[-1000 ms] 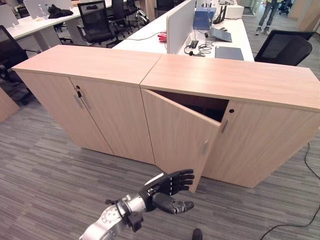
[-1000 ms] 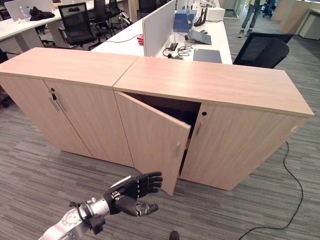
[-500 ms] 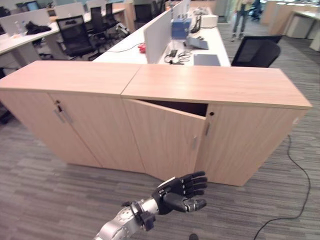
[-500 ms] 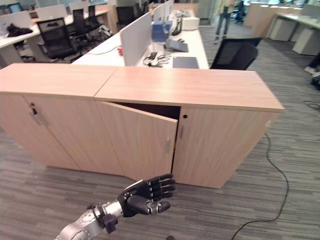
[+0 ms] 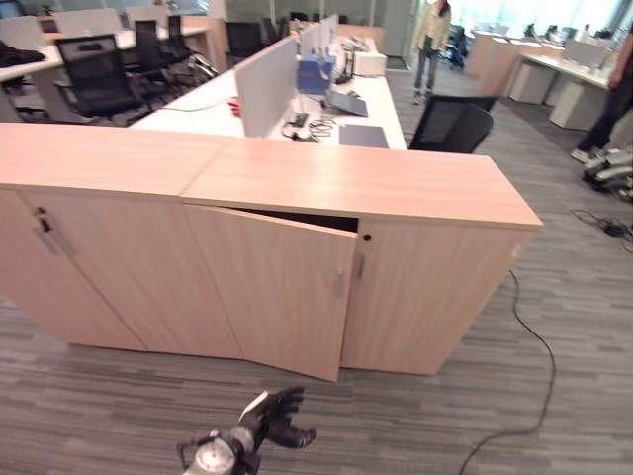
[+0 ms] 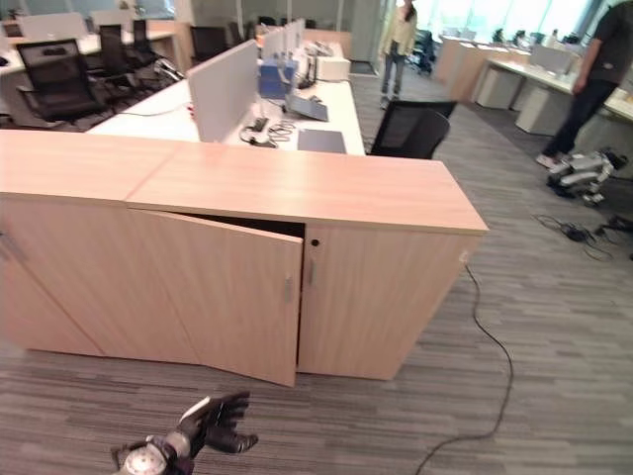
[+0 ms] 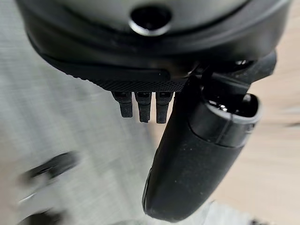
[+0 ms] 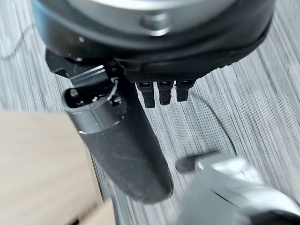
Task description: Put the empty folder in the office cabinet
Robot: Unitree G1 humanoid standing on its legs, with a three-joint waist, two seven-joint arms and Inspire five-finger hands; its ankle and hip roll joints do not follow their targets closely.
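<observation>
Cabinets of pale wood come first, and there are two, side by side: the office cabinet [image 5: 435, 277] with the gap in it, and a second cabinet [image 5: 89, 257] touching its side. Behind the office cabinet runs one long white desk [image 5: 198, 104], and one black chair [image 5: 450, 124] sits just behind the cabinet too. The office cabinet has two doors; one door [image 5: 267, 292] hangs partly open and the other is shut. The left hand [image 5: 277, 421] is low down in front of the cabinet, near the open door, with loose fingers and nothing in it. The right hand [image 8: 122, 150] has straight fingers and is empty as well. So the folder is in neither hand. One flat dark thing [image 5: 363, 136] lies on the desk behind the cabinet, and I cannot tell if it is the folder. An empty folder is likely light, thin and a bit bendy, and its cover may be slippery. I think it is best to pinch it by its stiff back edge, thumb on one side and fingers on the other.
</observation>
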